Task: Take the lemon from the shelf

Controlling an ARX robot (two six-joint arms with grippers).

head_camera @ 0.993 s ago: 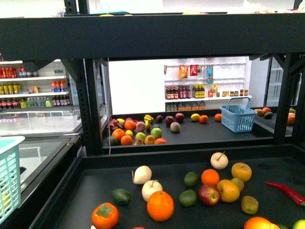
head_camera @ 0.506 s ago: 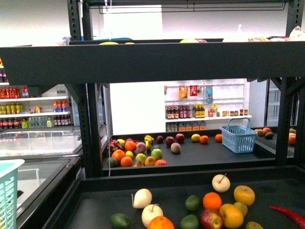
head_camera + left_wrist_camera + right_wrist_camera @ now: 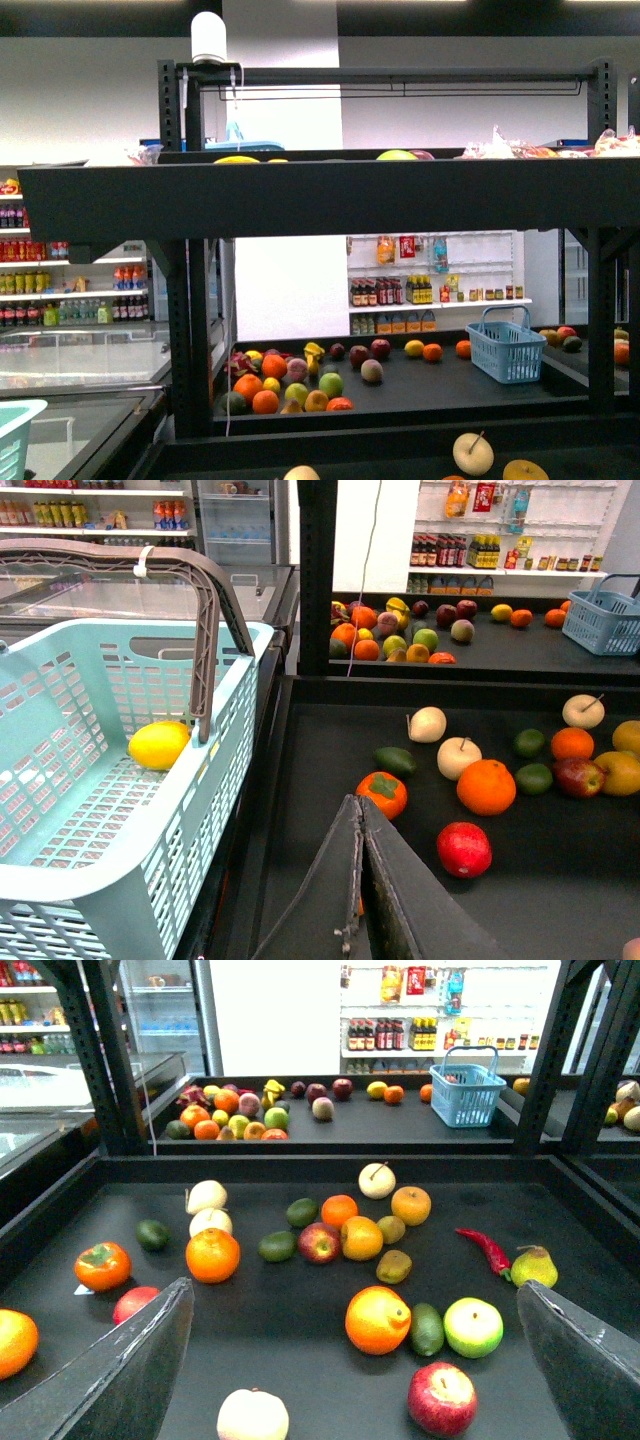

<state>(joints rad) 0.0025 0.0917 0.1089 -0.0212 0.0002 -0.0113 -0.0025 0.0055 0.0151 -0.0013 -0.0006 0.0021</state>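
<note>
Your lemon [image 3: 159, 744] is a smooth, bright-yellow oval lying inside the pale teal basket [image 3: 120, 880] in the left wrist view, against the near side wall and right beside the foot of the brown handle [image 3: 205, 630]. It sits on the basket's perforated floor, apart from everything on the shelf [image 3: 560, 880].

The left gripper [image 3: 362, 880] hangs over the shelf's black deck with its two dark fingers pressed together, nothing between them. You can see the right gripper [image 3: 365, 1360] spread wide, one finger [image 3: 120, 1370] at each side of its view, empty.

The basket stands just outside the deck's raised black rim, its wall close to that rim. On the deck near the left gripper lie a persimmon [image 3: 382, 793], a red fruit [image 3: 464, 849] and an orange [image 3: 486, 786]; the strip of deck straight ahead of the fingers, up to the persimmon, is bare. Under the right gripper the deck is busier (an orange fruit [image 3: 378, 1319], a lime-green one [image 3: 473, 1327] and a red apple [image 3: 442, 1398] lie between the fingers), with a red chilli [image 3: 484, 1248] and a pear [image 3: 535, 1266] towards the far side.

In the front view a thick upper deck [image 3: 330, 200] spans the frame, with a perforated upright [image 3: 190, 340] at one side; neither arm shows there. A blue basket [image 3: 506, 347] stands on the farther rack.
</note>
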